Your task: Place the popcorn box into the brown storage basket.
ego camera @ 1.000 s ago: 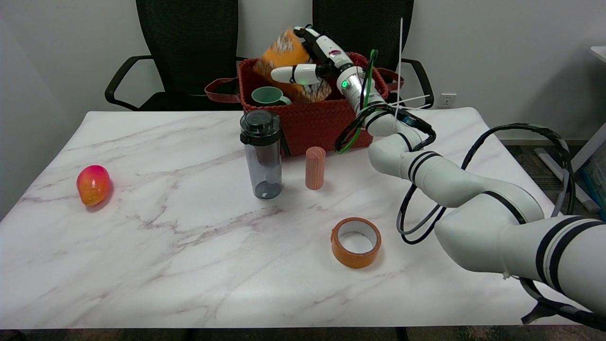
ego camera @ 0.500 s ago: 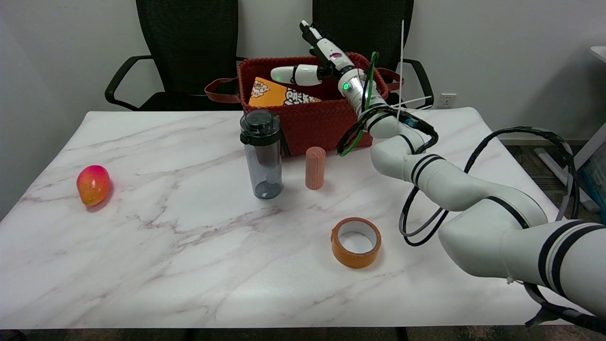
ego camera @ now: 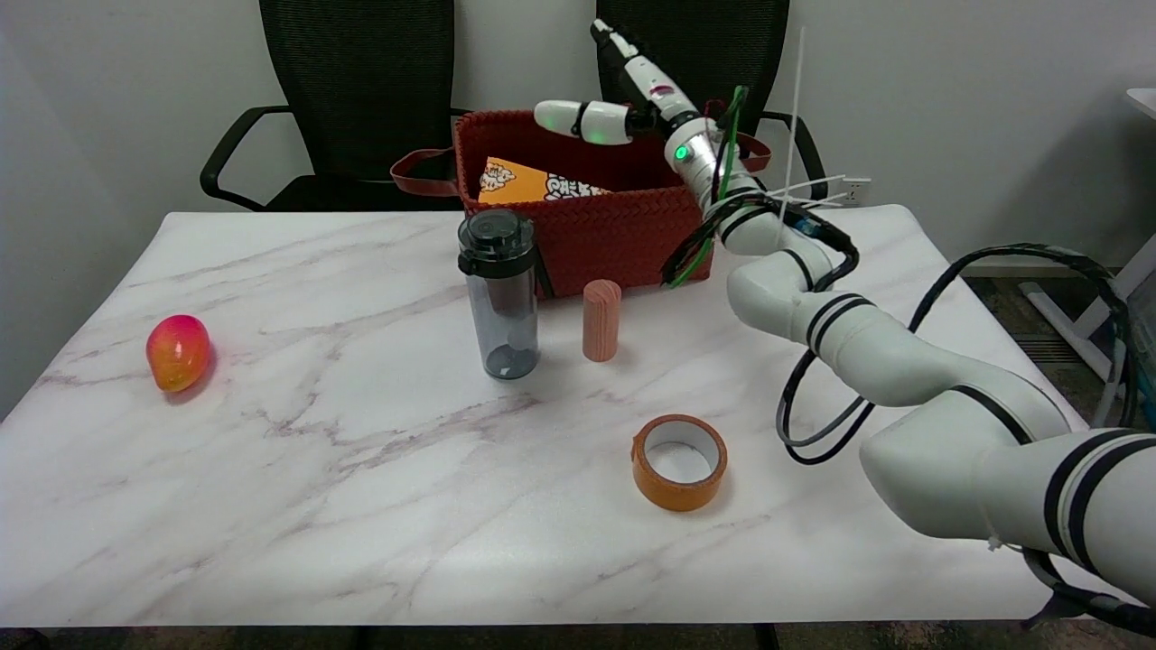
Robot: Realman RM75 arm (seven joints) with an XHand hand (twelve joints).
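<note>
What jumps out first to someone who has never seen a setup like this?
The big white right arm sweeps in from the lower right, its hand open above the brown storage basket at the table's far edge. Inside lies the orange popcorn box. Far left sits a red-yellow mango.

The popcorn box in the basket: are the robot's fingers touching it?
Apart. The head view shows the right hand raised above the basket, with dark basket interior between its fingers and the popcorn box.

Popcorn box [ego camera: 533, 183] in basket [ego camera: 596, 236] at table's [ego camera: 316, 469] far side, bottle [ego camera: 499, 293] and cylinder [ego camera: 601, 320] before it, tape roll [ego camera: 679, 461] nearer
</note>
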